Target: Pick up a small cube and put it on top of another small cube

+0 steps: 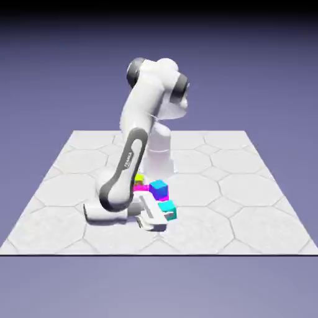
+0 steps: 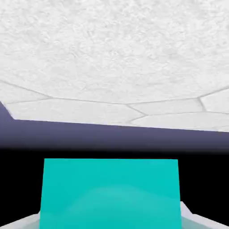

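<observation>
The small cube (image 1: 168, 209) is turquoise-teal and sits low at the table, just in front of the other blocks. My gripper (image 1: 162, 217) reaches down to it from the exterior view's left, with the arm folded low over the table. In the hand view the small cube (image 2: 111, 192) fills the bottom of the picture between my pale fingertips (image 2: 199, 219), which show only as slivers at its lower corners. The gripper (image 2: 112, 222) is shut on the cube. A darker blue small cube (image 1: 159, 187) stands right behind it.
A flat magenta block (image 1: 144, 188) lies beside the blue cube, partly hidden by my forearm. A small yellow-green piece (image 1: 139, 179) shows behind it. The robot's base (image 1: 158, 155) rises close behind the cluster. White hexagon-patterned table (image 2: 112, 53) stretches beyond the cube.
</observation>
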Tool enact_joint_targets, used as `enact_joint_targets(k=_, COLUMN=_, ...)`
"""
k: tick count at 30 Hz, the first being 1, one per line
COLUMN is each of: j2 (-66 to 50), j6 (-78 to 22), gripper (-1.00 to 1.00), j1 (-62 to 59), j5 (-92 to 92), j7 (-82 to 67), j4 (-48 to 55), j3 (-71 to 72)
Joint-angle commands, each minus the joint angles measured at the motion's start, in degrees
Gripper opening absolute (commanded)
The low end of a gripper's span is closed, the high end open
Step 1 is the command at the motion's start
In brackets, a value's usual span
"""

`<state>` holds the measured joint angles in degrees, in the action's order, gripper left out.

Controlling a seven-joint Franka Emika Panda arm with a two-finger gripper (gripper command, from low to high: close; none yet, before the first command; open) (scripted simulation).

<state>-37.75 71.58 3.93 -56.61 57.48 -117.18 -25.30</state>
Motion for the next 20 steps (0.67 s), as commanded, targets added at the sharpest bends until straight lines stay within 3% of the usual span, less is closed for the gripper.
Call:
enact_joint_targets(k=1, j2=1.69, j6=0.35, gripper=-1.00, j1=-1.25, j5=2.59, j7=-0.30, j4=-1.14, j3=1.00)
enact_joint_targets(k=10, j2=16.63, j6=3.57, gripper=-1.00, j1=-12.34, j5=24.81, j7=-2.78, j4=-11.38, j3=9.56)
enact_joint_targets(k=13, j2=16.19, j6=3.78, gripper=-1.00, j1=-12.54, j5=25.81, j7=-3.21, j4=-12.39, j3=7.44)
enact_joint_targets(k=17, j2=16.32, j6=11.06, gripper=-1.00, j1=-10.16, j5=22.84, j7=-5.04, j4=-19.89, j3=9.22)
enact_joint_targets(k=18, j2=16.32, j6=11.06, gripper=1.00, j1=-10.16, j5=22.84, j7=-5.04, j4=-19.89, j3=9.22)
enact_joint_targets(k=20, j2=16.28, j6=9.05, gripper=1.00, j1=-10.82, j5=23.66, j7=-4.54, j4=-17.82, j3=8.73)
